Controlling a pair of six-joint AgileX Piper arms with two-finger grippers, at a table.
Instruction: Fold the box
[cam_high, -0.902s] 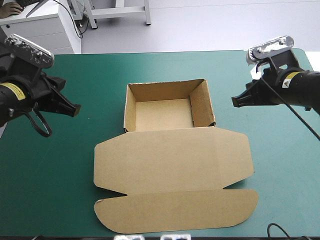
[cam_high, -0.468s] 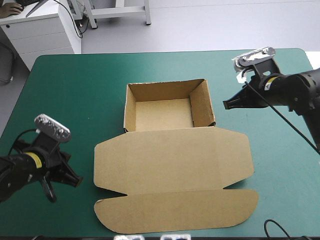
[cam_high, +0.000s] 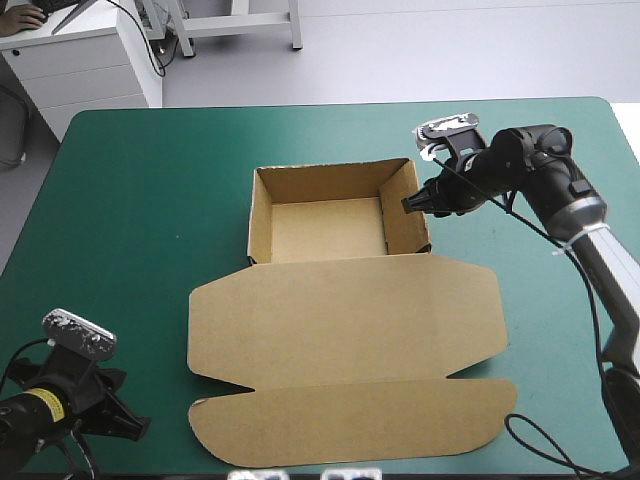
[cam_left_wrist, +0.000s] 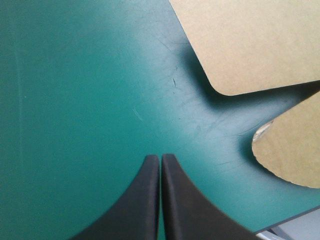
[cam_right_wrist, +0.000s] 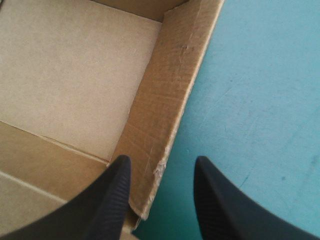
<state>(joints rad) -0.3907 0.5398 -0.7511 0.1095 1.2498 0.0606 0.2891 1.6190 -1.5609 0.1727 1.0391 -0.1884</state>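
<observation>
A robotics laboratory or test room is suggested. A table (cam_high: 150, 180) with a teal-green cover is flanked by the left arm (cam_high: 50, 412) and the right arm (cam_high: 545, 165), with the brown box (cam_high: 325, 228) laid between them. Beyond the far edge, a pale smooth floor (cam_high: 450, 50), a white drawer unit (cam_high: 90, 70) and a white metal frame (cam_high: 240, 22) are seen, as in a workroom rather than a home.

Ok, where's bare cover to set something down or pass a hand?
Free: the wide teal-green cover left of the box, and the strip beyond its far wall. Crowded: the right wall, under the right gripper, jaws open; the near-left corner, left gripper by the lid.
</observation>
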